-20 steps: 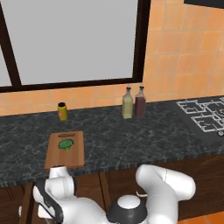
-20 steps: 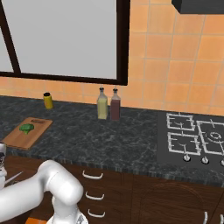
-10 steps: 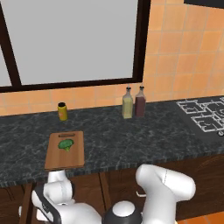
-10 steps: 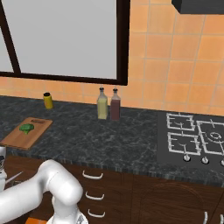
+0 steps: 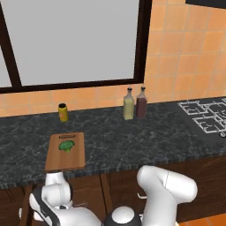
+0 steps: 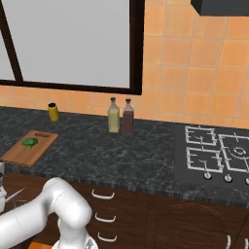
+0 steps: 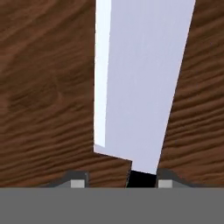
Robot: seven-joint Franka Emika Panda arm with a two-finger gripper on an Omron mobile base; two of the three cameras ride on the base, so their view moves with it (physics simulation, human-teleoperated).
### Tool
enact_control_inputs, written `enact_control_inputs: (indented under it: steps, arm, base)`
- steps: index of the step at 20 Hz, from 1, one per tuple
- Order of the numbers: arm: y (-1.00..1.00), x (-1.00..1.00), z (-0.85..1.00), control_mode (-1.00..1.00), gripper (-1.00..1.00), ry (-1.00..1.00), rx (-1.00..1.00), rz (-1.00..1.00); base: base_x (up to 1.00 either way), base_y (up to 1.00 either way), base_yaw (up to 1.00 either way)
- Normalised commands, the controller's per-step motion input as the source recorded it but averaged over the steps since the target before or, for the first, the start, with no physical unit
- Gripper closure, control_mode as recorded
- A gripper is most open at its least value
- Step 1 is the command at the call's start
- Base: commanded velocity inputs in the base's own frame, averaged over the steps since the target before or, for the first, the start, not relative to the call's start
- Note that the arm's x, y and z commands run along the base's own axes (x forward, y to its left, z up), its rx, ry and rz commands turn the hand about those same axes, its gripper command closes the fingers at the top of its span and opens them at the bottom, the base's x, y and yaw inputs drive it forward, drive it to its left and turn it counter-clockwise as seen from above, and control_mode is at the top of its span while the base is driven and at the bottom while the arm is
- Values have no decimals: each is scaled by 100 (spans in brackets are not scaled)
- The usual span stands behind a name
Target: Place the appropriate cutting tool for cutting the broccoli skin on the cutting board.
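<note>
Knife handle hidden between tool tips

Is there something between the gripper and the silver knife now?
Nothing visible. In the hand view the long silver-bladed knife with black handle lies on dark brown wood, its handle directly between the small dark fingertips of the gripper.

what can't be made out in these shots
- Knife: hand view; tip cut off by the top edge, black handle mostly behind the bottom band.
- Gripper: hand view; fingertips barely rise, so a grip on the handle is unclear.
- Broccoli: left base view; too small for detail.
- Cutting board: right base view; near corner cut off by the left edge.
</note>
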Motion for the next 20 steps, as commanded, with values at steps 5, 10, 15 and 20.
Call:
enact_control_inputs:
  steps: [5,10,15,20]
  arm:
    - [0,0,-3,-100,100,-18,3,0]
    - [0,0,86,-100,100,-12,0,0]
    - [0,-8,90,-100,100,-1,0,-17]
    - [1,-23,74,-100,100,1,0,-33]
  base:
    - [0,0,0]
    - [0,0,0]
    - [0,0,0]
    - [0,0,0]
